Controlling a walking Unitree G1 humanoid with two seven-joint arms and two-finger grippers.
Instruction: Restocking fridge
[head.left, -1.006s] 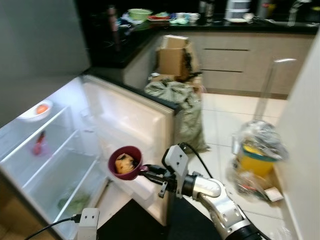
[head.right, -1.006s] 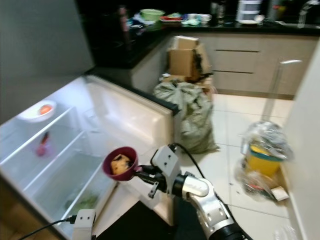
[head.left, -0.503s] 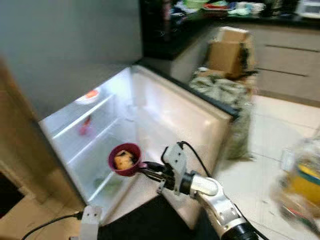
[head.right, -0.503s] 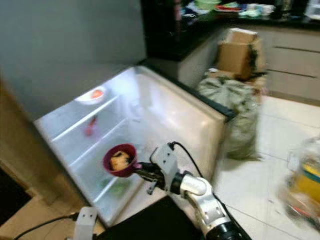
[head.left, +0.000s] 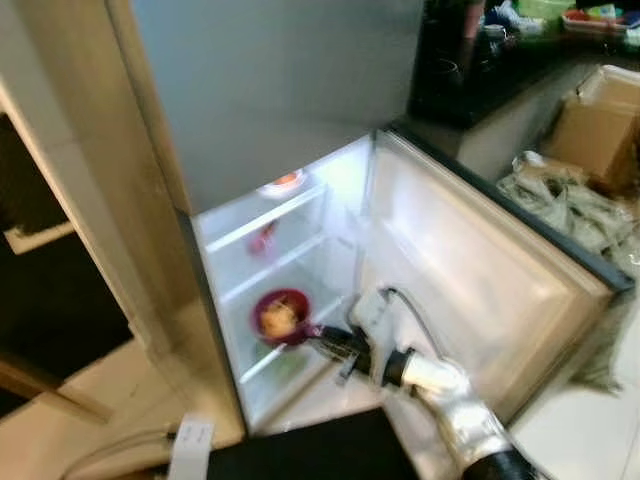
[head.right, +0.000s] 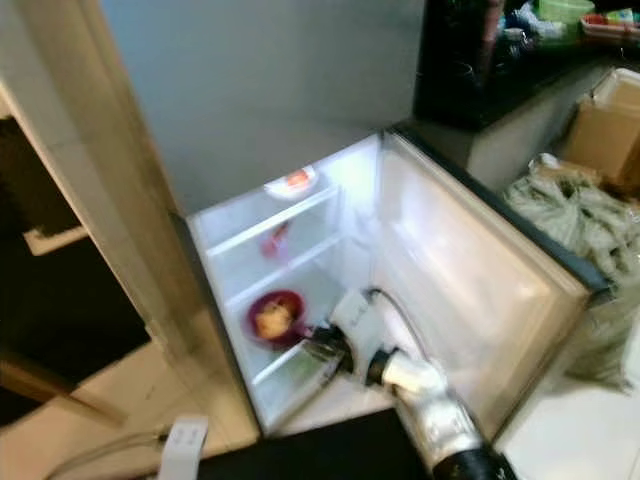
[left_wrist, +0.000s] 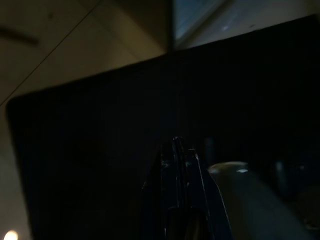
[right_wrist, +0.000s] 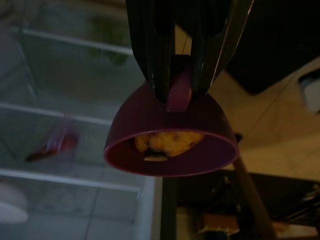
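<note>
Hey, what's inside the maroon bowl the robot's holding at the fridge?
The maroon bowl, held by its handle in the right gripper, contains a yellowish lump of food. The bowl's wall hides the food's lower part, so what it is can't be told.

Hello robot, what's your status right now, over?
Right claw shut on maroon bowl. Bowl at open fridge, off the shelf. Left claw idle. Path unobstructed.
</note>
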